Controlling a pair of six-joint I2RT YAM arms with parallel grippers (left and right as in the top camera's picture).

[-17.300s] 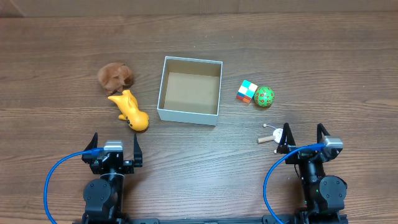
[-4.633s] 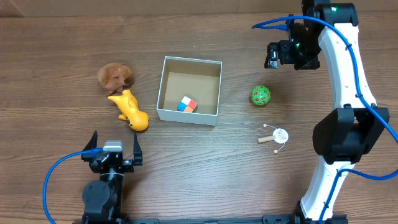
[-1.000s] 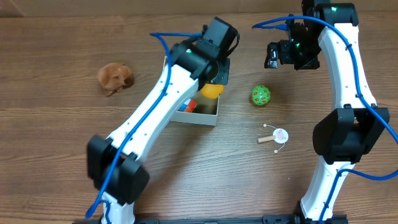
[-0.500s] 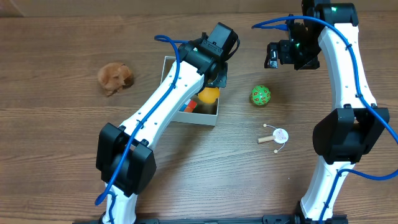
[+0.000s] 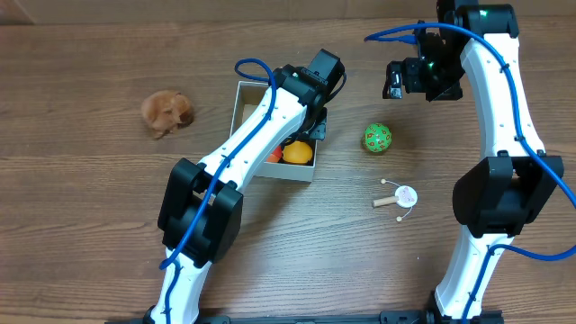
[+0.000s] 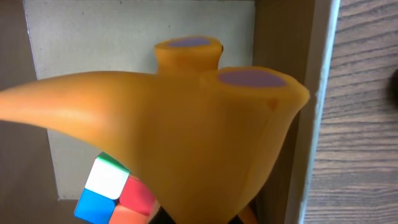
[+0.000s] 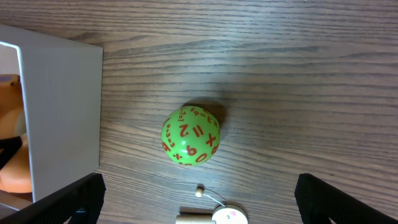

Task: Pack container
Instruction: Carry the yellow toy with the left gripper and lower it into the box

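Two of the five toys are at the container. The colour cube lies on its brown floor, and the orange toy animal is clamped in the left gripper over the container's right-front corner, close to the right wall and just beside the cube. The container sits mid-counter, open side up. The left wrist view is mostly filled by the toy, so I cannot tell whether it touches the floor or hangs just above it. The right gripper is released, jaws spread wide and holding nothing, and hangs high over the far right of the counter, with its camera looking down on the green ball. Step in hand, as I judge it: setting the orange toy down, with the release not yet made. The next move calls for opening the left jaws and lifting straight up, so the fingers clear the right wall and do not drag the toy or nudge the cube. Three toys lie outside: the green ball right of the container, the small rattle nearer the front, and the brown plush well to the left. The ball looks best placed for the right arm and the plush for the left. Risk: the ball may roll when the jaws close on it.
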